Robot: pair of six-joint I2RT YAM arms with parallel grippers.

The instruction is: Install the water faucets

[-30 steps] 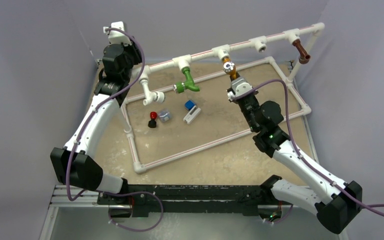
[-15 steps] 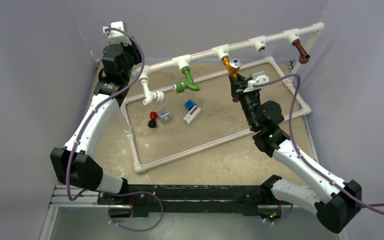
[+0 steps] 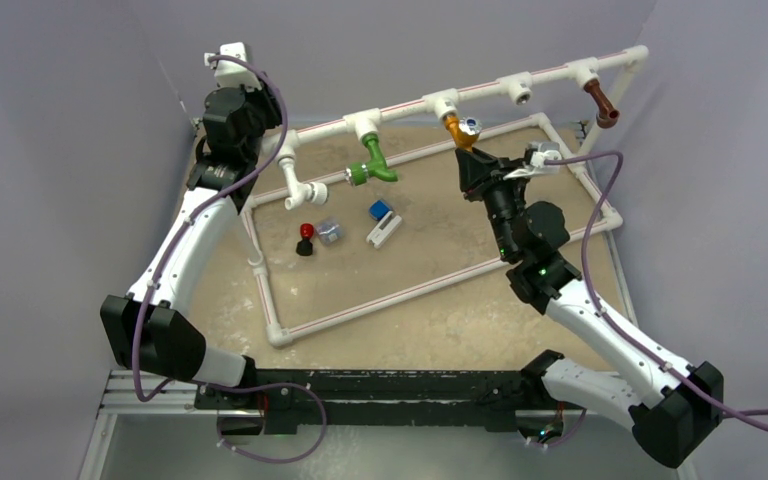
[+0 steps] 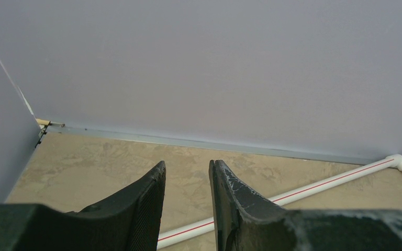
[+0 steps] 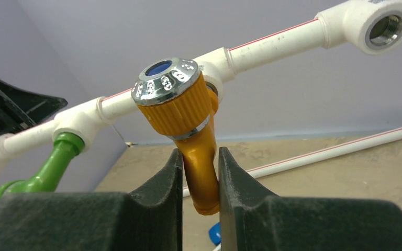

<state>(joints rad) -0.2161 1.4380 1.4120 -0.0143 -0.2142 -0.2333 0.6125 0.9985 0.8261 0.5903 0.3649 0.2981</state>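
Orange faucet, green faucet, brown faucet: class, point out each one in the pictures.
orange faucet (image 5: 178,112), right wrist view, on its ribbed knob.
green faucet (image 3: 378,162), top view, on its stem.
brown faucet (image 3: 602,104), top view, on its body.

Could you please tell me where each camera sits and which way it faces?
Top external: above and behind the bases, looking down on the table and pipe frame; left arm and right arm show whole.
Left wrist: on the left wrist, facing the back wall across the table; left gripper parted and empty.
Right wrist: on the right wrist, tilted upward; right gripper clamps the orange faucet.
Shared: top and right wrist both show orange faucet and green faucet.
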